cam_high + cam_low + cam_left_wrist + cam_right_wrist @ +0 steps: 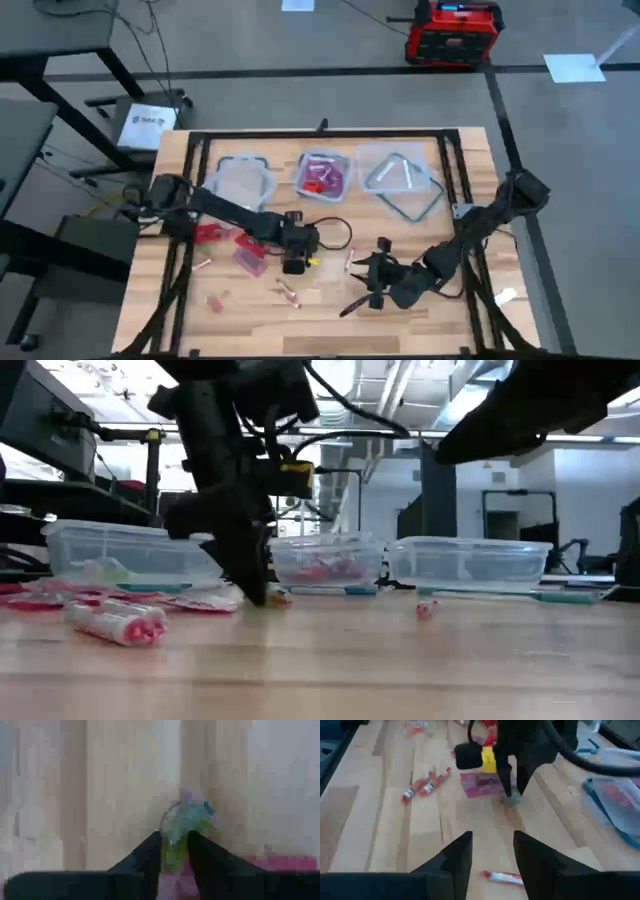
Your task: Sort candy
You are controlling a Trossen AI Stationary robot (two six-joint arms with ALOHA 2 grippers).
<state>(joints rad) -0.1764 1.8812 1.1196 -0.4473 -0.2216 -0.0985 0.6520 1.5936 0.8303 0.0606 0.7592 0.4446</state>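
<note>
A small candy in a green and clear wrapper [181, 822] lies on the wooden table just right of a flat pink wrapper [481, 784]. My left gripper [512, 795] comes down on it from above and is shut on it. Other candy lies loose on the table: red-and-white pieces [426, 782] and pink ones [290, 293]. My right gripper [490, 855] hovers open near the table's front, to the right of the left gripper. One red-and-white piece [502, 877] lies on the wood below its fingers. My left gripper pinches the green candy between its two fingertips [150, 855], with the wrapper's end [192, 805] sticking out past them. The fingers point steeply down from above. The candy [514, 800] sits at table level under the tips [258, 596].
Three clear tubs stand in a row at the far side: the left one [245, 180], the middle one [322, 175] with red and pink candy in it, and the right one [400, 180] standing on a lid that lies flat on the table. Bare wood lies toward the front edge.
</note>
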